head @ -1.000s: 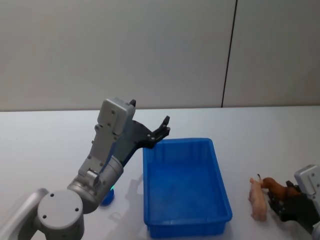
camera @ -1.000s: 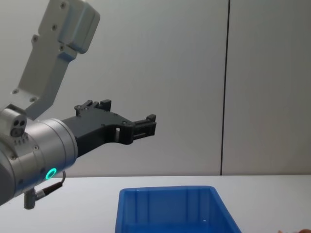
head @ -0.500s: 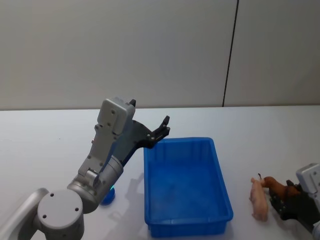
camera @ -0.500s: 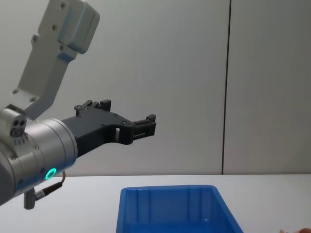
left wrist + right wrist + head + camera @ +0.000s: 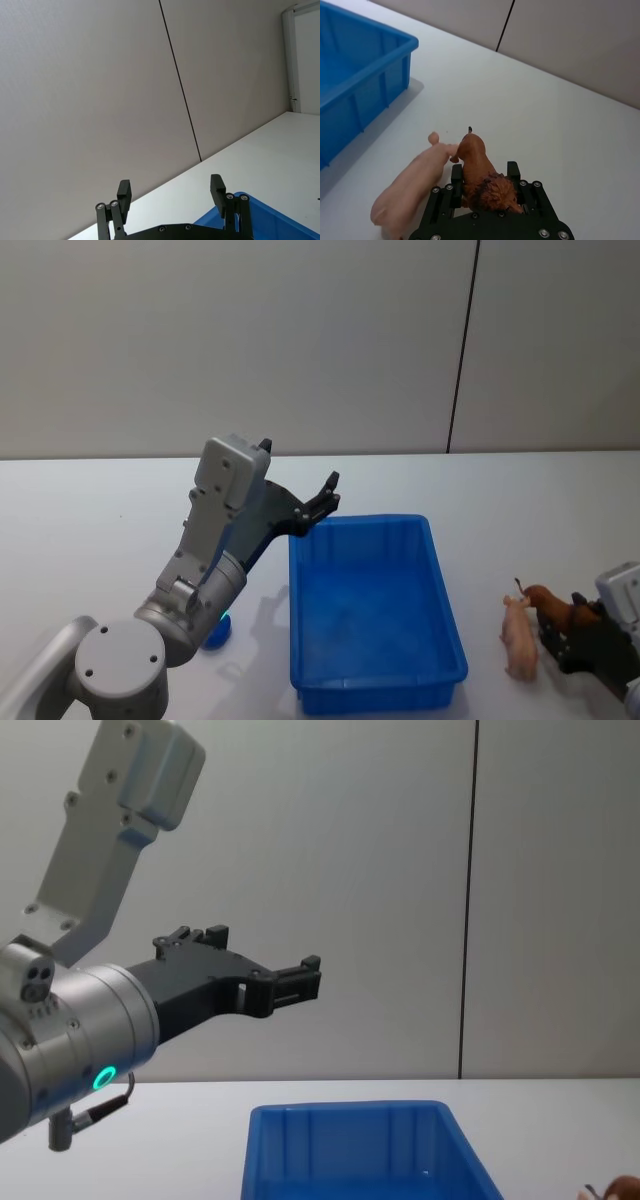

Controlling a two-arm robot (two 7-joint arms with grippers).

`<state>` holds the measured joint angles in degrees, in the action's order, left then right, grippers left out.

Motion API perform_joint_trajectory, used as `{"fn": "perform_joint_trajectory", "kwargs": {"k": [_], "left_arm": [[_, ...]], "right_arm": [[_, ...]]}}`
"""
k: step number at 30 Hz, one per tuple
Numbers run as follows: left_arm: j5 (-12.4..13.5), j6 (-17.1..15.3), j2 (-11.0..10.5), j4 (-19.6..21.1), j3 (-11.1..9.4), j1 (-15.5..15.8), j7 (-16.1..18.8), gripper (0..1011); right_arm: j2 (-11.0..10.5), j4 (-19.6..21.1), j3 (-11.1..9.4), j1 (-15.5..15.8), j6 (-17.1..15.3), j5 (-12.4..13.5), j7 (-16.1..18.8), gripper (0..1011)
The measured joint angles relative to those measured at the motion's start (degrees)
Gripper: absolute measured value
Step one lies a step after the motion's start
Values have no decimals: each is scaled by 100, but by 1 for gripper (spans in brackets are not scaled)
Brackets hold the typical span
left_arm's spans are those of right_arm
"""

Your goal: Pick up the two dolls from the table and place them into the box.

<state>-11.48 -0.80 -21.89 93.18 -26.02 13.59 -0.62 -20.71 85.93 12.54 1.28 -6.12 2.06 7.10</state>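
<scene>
My right gripper [image 5: 484,172] is shut on a brown four-legged animal doll [image 5: 479,170] at the table's near right [image 5: 552,606], a little above the white table [image 5: 90,530]. A pale pink pig doll [image 5: 520,642] lies on the table against its left side [image 5: 412,187]. The bright blue box [image 5: 375,610] stands left of them, nothing inside it. My left gripper [image 5: 325,498] hangs open high over the box's far left corner [image 5: 305,975], its fingers [image 5: 124,192] holding nothing. Something blue peeks out behind the left arm.
White table stretches free behind the box and to its right beyond the dolls. A grey wall with a dark vertical seam [image 5: 462,350] closes the back. The left arm's big grey joint [image 5: 120,675] fills the near left corner.
The brown animal in my right gripper has risen a little; its top now shows at the chest view's lower right. The left arm has stayed still.
</scene>
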Motion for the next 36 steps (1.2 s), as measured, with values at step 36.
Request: {"fn": "perform_joint_trajectory", "kwargs": {"k": [36], "left_arm": [[0,0,0,0,0,0,0,1002]], "right_arm": [[185,650,-44,-324,1390,-216,-104,519]]}}
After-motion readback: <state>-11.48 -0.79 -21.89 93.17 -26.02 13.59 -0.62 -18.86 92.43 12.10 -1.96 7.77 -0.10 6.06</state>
